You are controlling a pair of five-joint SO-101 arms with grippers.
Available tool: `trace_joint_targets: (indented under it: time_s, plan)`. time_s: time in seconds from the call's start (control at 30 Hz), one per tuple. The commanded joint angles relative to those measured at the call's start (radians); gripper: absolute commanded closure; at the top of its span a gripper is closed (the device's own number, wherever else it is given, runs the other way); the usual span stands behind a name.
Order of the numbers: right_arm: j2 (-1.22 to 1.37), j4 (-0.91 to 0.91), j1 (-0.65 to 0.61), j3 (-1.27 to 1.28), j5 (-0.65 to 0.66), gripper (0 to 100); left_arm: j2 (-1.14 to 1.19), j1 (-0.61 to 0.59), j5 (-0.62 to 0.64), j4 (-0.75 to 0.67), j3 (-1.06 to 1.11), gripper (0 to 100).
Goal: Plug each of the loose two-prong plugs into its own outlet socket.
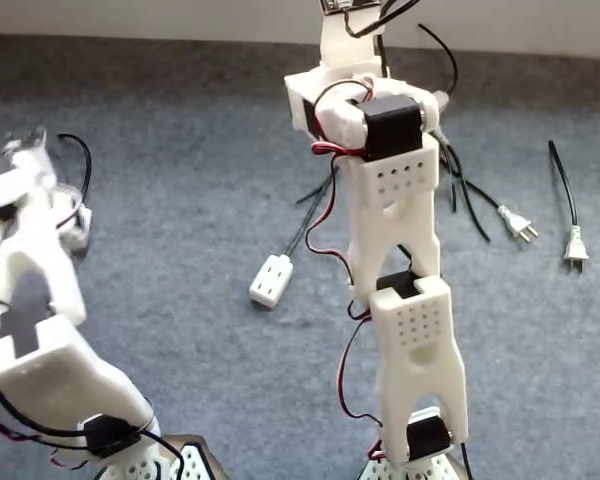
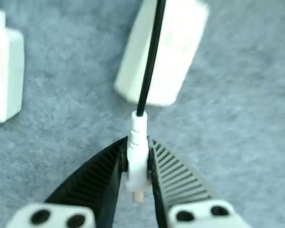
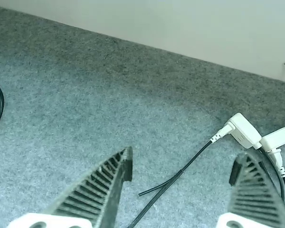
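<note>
Surface: grey short-pile surface, fuzzy and matte, met a pale wall.
Left tool: the ribbed, black, wedge-shaped left tool was clenched on a slim white moulded plug with a thin black cord, above the surface.
Outlet: a rounded white rectangular outlet block lay near that plug.
Right tool: the right tool was released, jaws wide apart, near two white angular plugs.

Grey carpeted worktop. White outlet socket lies approx centre, slightly twd 9 o'clock. At 3 o'clock: inner plug & outer plug, near each other, not touching, black cords running twd 12.
</note>
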Motion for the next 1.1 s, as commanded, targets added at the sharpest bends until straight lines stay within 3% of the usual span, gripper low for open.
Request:
trace_joint_targets:
  time_s: [0.0,0.23,0.37,0.5,0.67,0.8,1.07]
  plan:
    - [-0.096,0.036,0.07,-0.077,0.011,67.4,-0.019,0.139,0.201,0.12,-0.196,99]
    - [-0.113,0.021,0.128,-0.073,0.006,67.4,-0.056,0.46,0.359,0.334,-0.522,99]
    - [-0.108,0.005,0.128,-0.065,0.002,67.4,-0.209,0.596,0.371,0.344,-0.661,99]
    - [-0.108,0.012,0.136,-0.061,0.002,67.4,-0.363,0.659,0.391,0.311,-0.699,99]
    - [-0.116,-0.031,0.145,0.117,0.002,67.4,-0.483,0.608,0.694,0.279,-0.545,99]
    - [-0.117,-0.047,0.145,0.209,0.002,67.4,-0.573,0.613,0.836,0.241,-0.364,99]
    - [-0.116,-0.051,0.125,0.217,-0.015,67.4,-1.0,0.615,0.896,-0.069,0.11,99]
